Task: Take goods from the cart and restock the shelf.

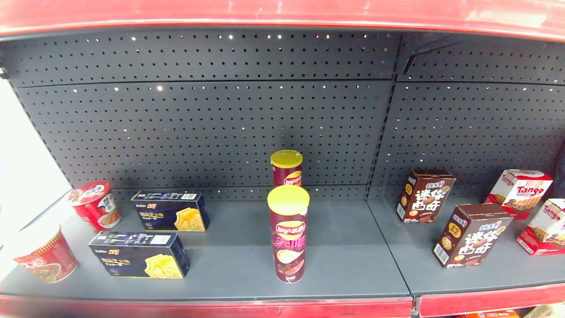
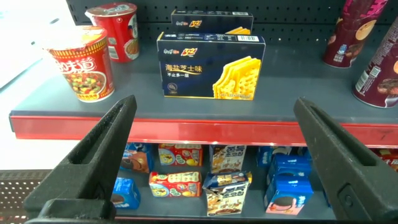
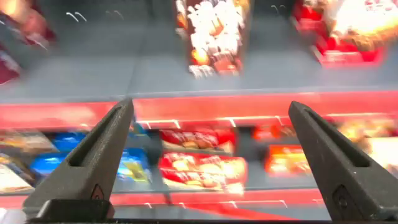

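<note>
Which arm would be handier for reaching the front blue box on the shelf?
Left, probably: the left gripper, open, faces the blue box squarely; the right gripper faces the brown box.

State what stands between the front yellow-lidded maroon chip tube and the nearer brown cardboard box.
Nothing: the head view shows bare grey shelf between the chip tube and brown box.
</note>
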Available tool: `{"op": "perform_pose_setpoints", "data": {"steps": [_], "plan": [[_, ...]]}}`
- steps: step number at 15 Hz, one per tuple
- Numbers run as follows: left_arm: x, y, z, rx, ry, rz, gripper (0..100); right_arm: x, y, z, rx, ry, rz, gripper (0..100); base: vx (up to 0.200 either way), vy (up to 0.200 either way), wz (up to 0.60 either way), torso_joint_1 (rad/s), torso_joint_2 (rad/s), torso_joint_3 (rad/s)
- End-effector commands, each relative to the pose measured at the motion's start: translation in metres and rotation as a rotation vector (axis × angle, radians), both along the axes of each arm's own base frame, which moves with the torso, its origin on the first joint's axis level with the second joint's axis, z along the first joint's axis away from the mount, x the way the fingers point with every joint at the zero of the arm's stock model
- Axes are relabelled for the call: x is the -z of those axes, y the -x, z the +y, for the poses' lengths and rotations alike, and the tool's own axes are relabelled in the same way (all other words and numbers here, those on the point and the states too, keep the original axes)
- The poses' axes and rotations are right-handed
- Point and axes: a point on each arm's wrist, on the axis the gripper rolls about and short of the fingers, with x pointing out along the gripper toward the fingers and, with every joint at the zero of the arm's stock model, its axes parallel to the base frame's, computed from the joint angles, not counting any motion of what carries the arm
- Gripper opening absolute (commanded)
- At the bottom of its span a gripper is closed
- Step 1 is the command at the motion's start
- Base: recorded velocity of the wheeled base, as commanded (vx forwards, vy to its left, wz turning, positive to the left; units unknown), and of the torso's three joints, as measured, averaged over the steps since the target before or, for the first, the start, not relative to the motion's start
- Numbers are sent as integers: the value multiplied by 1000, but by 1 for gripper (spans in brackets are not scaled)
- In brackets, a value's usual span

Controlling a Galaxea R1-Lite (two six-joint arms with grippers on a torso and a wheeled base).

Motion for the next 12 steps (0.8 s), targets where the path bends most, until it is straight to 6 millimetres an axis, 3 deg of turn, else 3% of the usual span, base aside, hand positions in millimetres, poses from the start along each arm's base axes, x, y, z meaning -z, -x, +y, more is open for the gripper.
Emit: {"op": "perform_pose_setpoints", "data": {"steps": [1, 12], "plan": [[0, 0, 0, 0, 0, 1, 100, 3, 6, 0, 20, 7, -72, 100, 0, 0, 0, 0, 0, 0], [0, 0, 0, 0, 0, 1, 100, 4, 6, 0, -5, 5, -71, 100, 0, 0, 0, 0, 0, 0]]}}
